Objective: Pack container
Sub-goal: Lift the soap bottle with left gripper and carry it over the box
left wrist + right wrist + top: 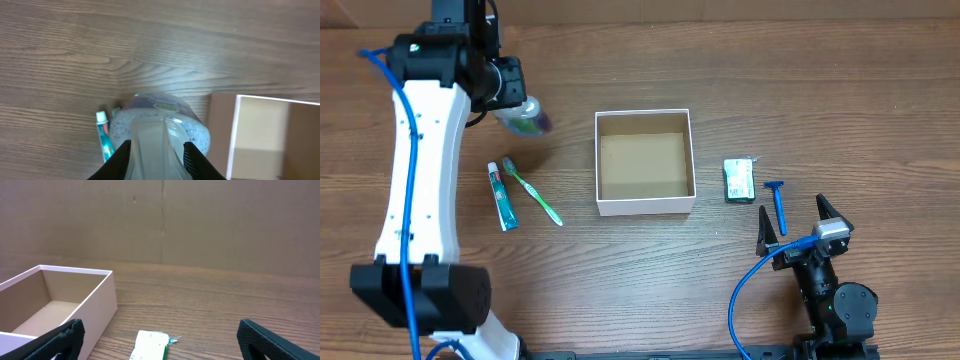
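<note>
The container (645,207), a square white box with a brown inside, stands open at the table's middle with nothing in it, and also shows in the left wrist view (250,125) and the right wrist view (95,300). My left gripper (510,95) is shut on a clear bottle of speckled gel (527,116) to the container's left. In the left wrist view both fingers (196,161) press the bottle (159,125) at its narrow end. My right gripper (805,225) stands open near the front right, empty, with a green packet (150,347) ahead of it.
A toothpaste tube (500,197) and a green toothbrush (532,190) lie left of the container. The green packet (739,180) and a blue razor (777,200) lie to its right. A brown wall rises behind the table in the right wrist view.
</note>
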Action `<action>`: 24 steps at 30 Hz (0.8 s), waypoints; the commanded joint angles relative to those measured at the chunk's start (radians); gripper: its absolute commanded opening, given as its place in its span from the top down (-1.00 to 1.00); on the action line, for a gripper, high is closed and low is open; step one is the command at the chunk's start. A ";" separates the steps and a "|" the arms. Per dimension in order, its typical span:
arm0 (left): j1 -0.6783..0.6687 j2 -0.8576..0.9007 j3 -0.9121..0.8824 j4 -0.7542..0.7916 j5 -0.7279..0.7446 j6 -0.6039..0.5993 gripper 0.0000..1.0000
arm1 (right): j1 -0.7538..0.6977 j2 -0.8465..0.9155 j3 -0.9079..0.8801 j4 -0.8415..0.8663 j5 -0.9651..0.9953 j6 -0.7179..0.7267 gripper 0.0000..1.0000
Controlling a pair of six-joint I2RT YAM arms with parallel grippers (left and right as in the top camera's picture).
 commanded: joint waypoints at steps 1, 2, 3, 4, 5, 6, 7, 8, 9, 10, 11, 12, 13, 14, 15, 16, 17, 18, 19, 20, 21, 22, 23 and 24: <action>-0.058 -0.077 0.030 0.000 0.044 -0.092 0.49 | 0.008 -0.008 -0.011 0.006 0.002 -0.003 -1.00; -0.076 -0.085 0.030 0.000 0.053 -0.104 0.49 | 0.008 -0.008 -0.011 0.006 0.002 -0.003 -1.00; -0.098 -0.089 0.030 0.001 0.064 -0.121 0.49 | 0.008 -0.008 -0.011 0.006 0.002 -0.003 -1.00; -0.125 -0.089 0.031 0.001 0.069 -0.143 0.50 | 0.008 -0.008 -0.011 0.006 0.002 -0.003 -1.00; -0.161 -0.089 0.031 0.005 0.080 -0.162 0.51 | 0.008 -0.008 -0.011 0.006 0.002 -0.003 -1.00; -0.174 -0.089 0.031 0.009 0.085 -0.167 0.51 | 0.008 -0.008 -0.011 0.006 0.002 -0.003 -1.00; -0.196 -0.089 0.031 0.019 0.089 -0.179 0.51 | 0.008 -0.008 -0.011 0.006 0.002 -0.003 -1.00; -0.216 -0.089 0.032 0.031 0.089 -0.192 0.53 | 0.008 -0.008 -0.011 0.006 0.002 -0.003 -1.00; -0.235 -0.089 0.037 0.042 0.089 -0.205 0.55 | 0.008 -0.008 -0.011 0.006 0.002 -0.003 -1.00; -0.249 -0.089 0.041 0.051 0.089 -0.219 0.57 | 0.008 -0.008 -0.011 0.006 0.002 -0.003 -1.00; -0.267 -0.089 0.049 0.058 0.089 -0.234 0.60 | 0.008 -0.008 -0.011 0.006 0.002 -0.003 -1.00; -0.283 -0.089 0.056 0.060 0.089 -0.247 0.61 | 0.008 -0.008 -0.011 0.006 0.002 -0.003 -1.00; -0.298 -0.089 0.056 0.065 0.089 -0.253 0.61 | 0.008 -0.008 -0.011 0.006 0.002 -0.003 -1.00; -0.314 -0.089 0.056 0.068 0.087 -0.259 0.61 | 0.008 -0.008 -0.011 0.006 0.002 -0.003 -1.00; -0.331 -0.087 0.056 0.072 0.084 -0.264 0.60 | 0.008 -0.008 -0.011 0.006 0.002 -0.003 -1.00; -0.349 -0.085 0.056 0.080 0.080 -0.269 0.60 | 0.008 -0.008 -0.011 0.006 0.002 -0.003 -1.00; -0.364 -0.082 0.056 0.093 0.072 -0.272 0.59 | 0.008 -0.008 -0.011 0.006 0.002 -0.003 -1.00; -0.378 -0.081 0.056 0.104 0.051 -0.287 0.59 | 0.008 -0.008 -0.011 0.006 0.002 -0.003 -1.00; -0.391 -0.079 0.056 0.114 0.024 -0.298 0.59 | 0.008 -0.008 -0.011 0.006 0.002 -0.003 -1.00; -0.404 -0.076 0.056 0.121 0.002 -0.306 0.59 | 0.008 -0.008 -0.011 0.006 0.002 -0.003 -1.00; -0.413 -0.074 0.056 0.123 -0.010 -0.312 0.59 | 0.008 -0.008 -0.011 0.006 0.002 -0.003 -1.00; -0.420 -0.068 0.056 0.127 -0.022 -0.320 0.59 | 0.008 -0.008 -0.011 0.006 0.002 -0.003 -1.00; -0.426 -0.061 0.056 0.132 -0.027 -0.322 0.59 | 0.008 -0.008 -0.011 0.006 0.002 -0.003 -1.00; -0.428 -0.053 0.056 0.136 -0.028 -0.322 0.59 | 0.008 -0.008 -0.011 0.006 0.002 -0.003 -1.00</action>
